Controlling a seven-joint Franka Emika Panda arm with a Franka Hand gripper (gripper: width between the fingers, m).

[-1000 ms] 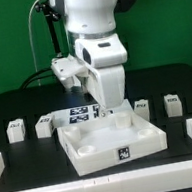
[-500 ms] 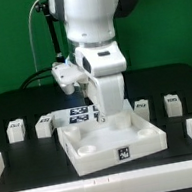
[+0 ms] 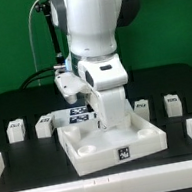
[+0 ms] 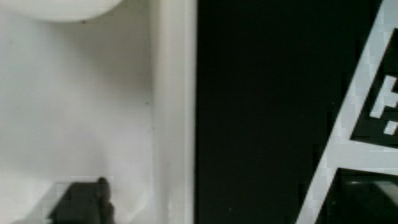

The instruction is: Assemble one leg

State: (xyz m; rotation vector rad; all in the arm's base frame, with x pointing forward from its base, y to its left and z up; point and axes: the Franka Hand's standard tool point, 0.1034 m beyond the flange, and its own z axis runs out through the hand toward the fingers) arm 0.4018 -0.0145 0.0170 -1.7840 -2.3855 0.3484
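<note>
Black desk (image 3: 33,157) and green backdrop (image 3: 5,48) are framing the arm (image 3: 92,24), which is dropping and twisting, bringing the claw (image 3: 103,124) lower over the tray (image 3: 141,137) (it is mostly open). The closest leg (image 3: 140,106) is sitting beside the tray, so fitting likely remains ahead.

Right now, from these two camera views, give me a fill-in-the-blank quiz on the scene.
The loose legs standing in the exterior view number ___.
The table under them is coloured ___.
The gripper hangs by the far edge of the tray piece, which is coloured ___.
Missing words: four; black; white.
</note>
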